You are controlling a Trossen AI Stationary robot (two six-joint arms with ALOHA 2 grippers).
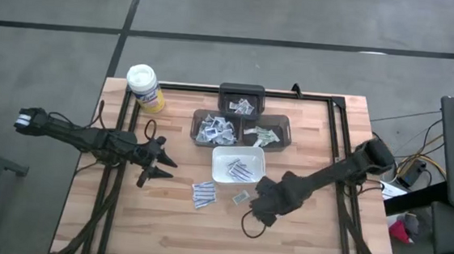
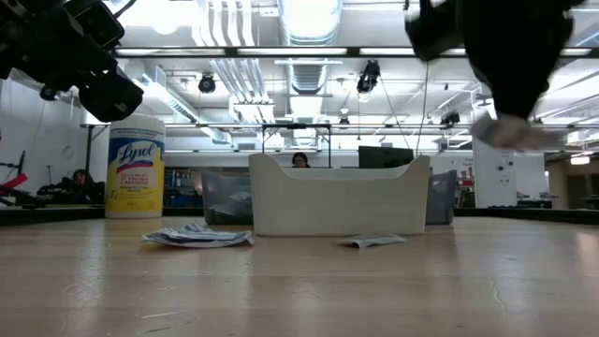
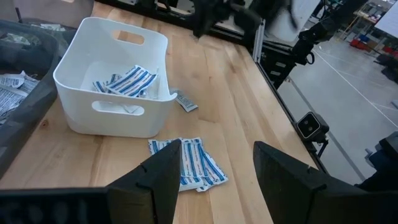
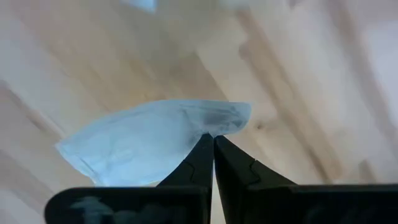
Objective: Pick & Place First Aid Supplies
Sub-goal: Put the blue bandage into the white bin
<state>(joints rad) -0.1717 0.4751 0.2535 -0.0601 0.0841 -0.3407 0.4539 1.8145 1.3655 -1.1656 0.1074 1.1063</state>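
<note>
My right gripper (image 1: 268,202) hangs above the table near the white tray (image 1: 238,165), pointing down and shut on one pale, bluish-white flat packet (image 4: 149,146). That packet shows blurred in the low view (image 2: 510,131), well above the tabletop. A small stack of blue-printed packets (image 1: 203,192) and one greenish packet (image 1: 241,197) lie flat on the wood in front of the tray. More packets lie inside the tray (image 3: 127,82). My left gripper (image 1: 157,172) waits open at the table's left, above the wood. My right gripper pinches the packet between its two shut fingertips at one edge, near a corner (image 4: 214,124). The fingers come from above, pointing down. The packet is lifted clear of the table and sticks out sideways from the fingertips.
Three dark bins (image 1: 219,127) (image 1: 268,133) (image 1: 241,100) holding packets stand behind the tray. A yellow canister with a white lid (image 1: 145,88) stands at the far left corner. Bare wood lies along the near edge (image 1: 202,239).
</note>
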